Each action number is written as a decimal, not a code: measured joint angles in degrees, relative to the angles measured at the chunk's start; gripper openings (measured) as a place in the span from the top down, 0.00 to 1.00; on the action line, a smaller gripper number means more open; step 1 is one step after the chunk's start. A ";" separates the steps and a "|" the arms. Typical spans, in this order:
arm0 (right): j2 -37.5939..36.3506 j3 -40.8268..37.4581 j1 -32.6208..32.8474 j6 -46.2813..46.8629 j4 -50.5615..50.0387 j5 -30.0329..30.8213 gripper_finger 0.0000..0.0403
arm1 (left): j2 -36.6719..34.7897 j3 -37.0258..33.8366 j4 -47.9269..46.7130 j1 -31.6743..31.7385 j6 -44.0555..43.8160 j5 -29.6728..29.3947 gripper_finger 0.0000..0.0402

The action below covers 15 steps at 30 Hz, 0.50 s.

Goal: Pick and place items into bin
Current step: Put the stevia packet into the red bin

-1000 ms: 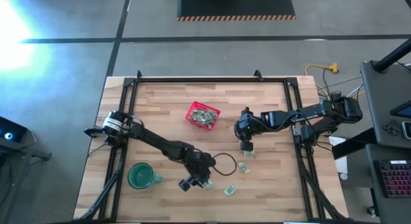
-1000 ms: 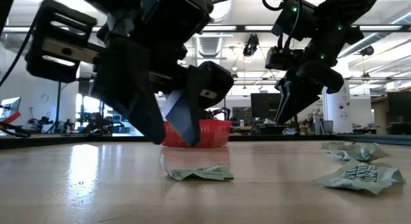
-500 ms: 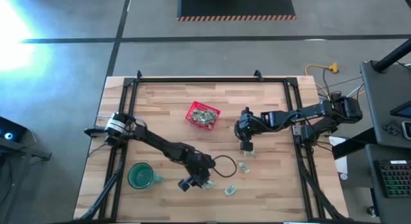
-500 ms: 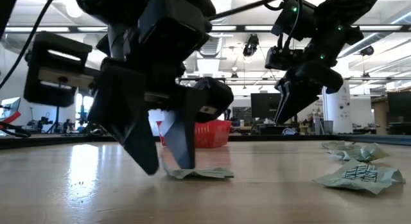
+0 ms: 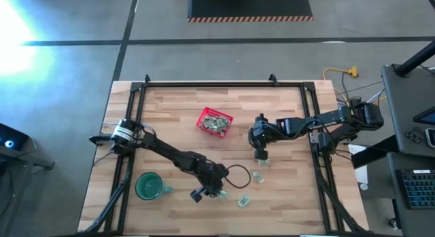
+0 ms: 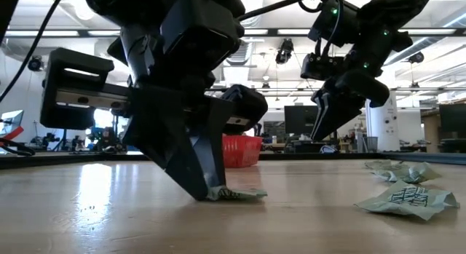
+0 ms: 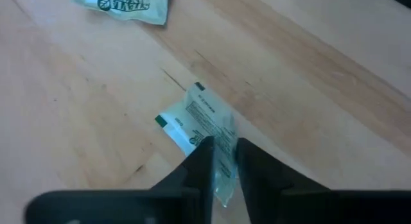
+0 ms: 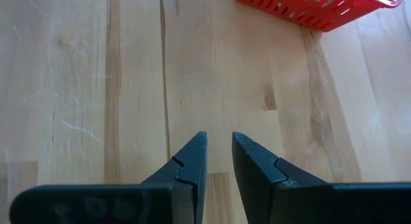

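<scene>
Left claw (image 7: 219,161) down on the pale wood-plank table (image 5: 285,115), near edge, fingertips pinched onto a flat crinkled green-and-white packet (image 7: 204,124). More loose packets (image 6: 404,198) lie to its right, wrinkled foil. Right claw (image 8: 218,153) hangs mid-table above bare boards, its wedge fingers nearly together, gripping nothing. Red mesh basket (image 5: 215,121), square, sits at far centre, already heaped with packets.
</scene>
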 joint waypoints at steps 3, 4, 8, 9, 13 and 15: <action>0.00 0.00 0.00 0.00 0.02 0.00 0.84 | -0.03 0.00 -0.03 0.01 0.00 -0.76 0.97; 0.00 0.00 0.00 0.00 0.00 0.00 0.84 | -0.07 0.00 -0.08 0.00 0.00 -0.91 0.98; 0.00 0.00 0.00 0.00 0.00 0.00 0.85 | -0.32 0.00 -0.46 0.00 0.02 -1.65 0.99; 0.00 0.00 0.00 -0.02 -0.02 0.00 0.85 | -0.62 -0.07 -0.81 0.00 0.00 -2.24 0.99; 0.00 0.00 0.00 -0.02 -0.02 0.00 0.85 | -2.56 -0.17 -3.98 0.02 -0.06 -9.05 1.00; 0.00 0.00 0.00 -0.02 -0.02 -0.01 0.84 | -4.11 -0.26 -6.14 0.02 -0.97 -15.19 1.00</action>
